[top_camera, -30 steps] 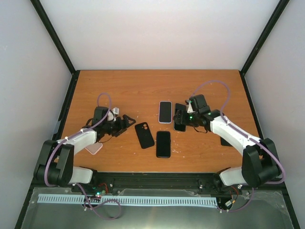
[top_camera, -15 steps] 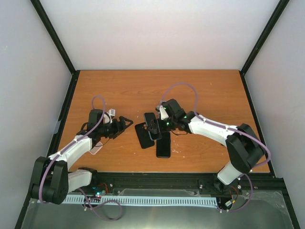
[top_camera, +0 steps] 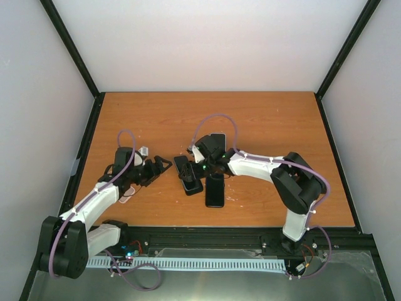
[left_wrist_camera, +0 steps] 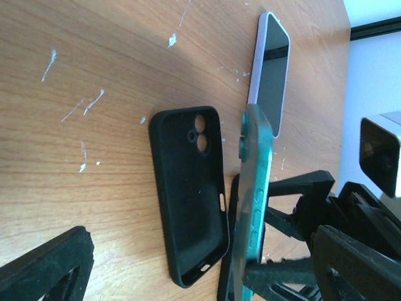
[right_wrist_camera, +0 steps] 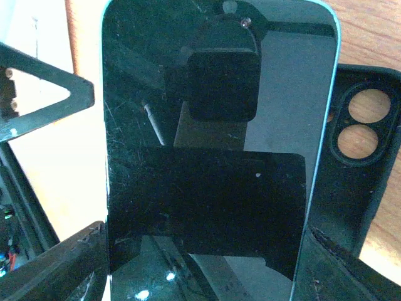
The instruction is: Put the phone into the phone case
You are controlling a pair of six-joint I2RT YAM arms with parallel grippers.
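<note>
Gripping the teal phone (left_wrist_camera: 254, 200) by its two long sides, the right gripper (top_camera: 198, 167) is clenched on it and holds it up, just beside the open black phone case (left_wrist_camera: 188, 200). The case lies flat on the wooden table (top_camera: 263, 119), cavity up; whether the phone's edge touches its rim is hard to tell. The left gripper (top_camera: 161, 166) hovers near the case's other side, apparently released and holding nothing. A white-edged phone (left_wrist_camera: 272, 69) and a black phone (top_camera: 214, 189) lie nearby.
</note>
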